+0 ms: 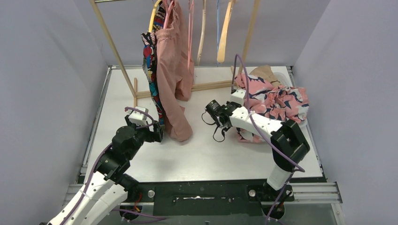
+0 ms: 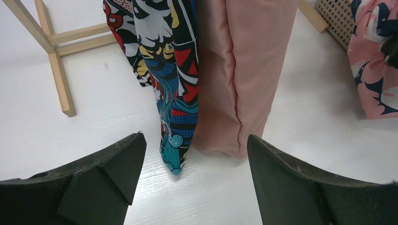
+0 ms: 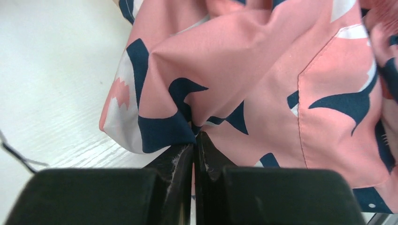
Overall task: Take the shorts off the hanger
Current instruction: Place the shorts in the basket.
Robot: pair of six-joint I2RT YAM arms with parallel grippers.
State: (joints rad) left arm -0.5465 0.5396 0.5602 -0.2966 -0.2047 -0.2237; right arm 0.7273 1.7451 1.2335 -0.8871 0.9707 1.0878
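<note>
Right wrist: right claw [image 3: 195, 137] pinched shut, seemingly nipping floral shorts [image 3: 263, 70]; left claw [image 2: 195, 137] spread before hanging pink shorts [image 2: 244, 70].

Two hanging shorts [image 1: 173, 70]; two hands [image 2: 195, 136]

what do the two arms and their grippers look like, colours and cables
The left arm and the right arm both have white links joined by bulky black joints, with a purple cable looping along each. The left gripper and the right gripper have matte black, wedge-shaped fingers.
</note>
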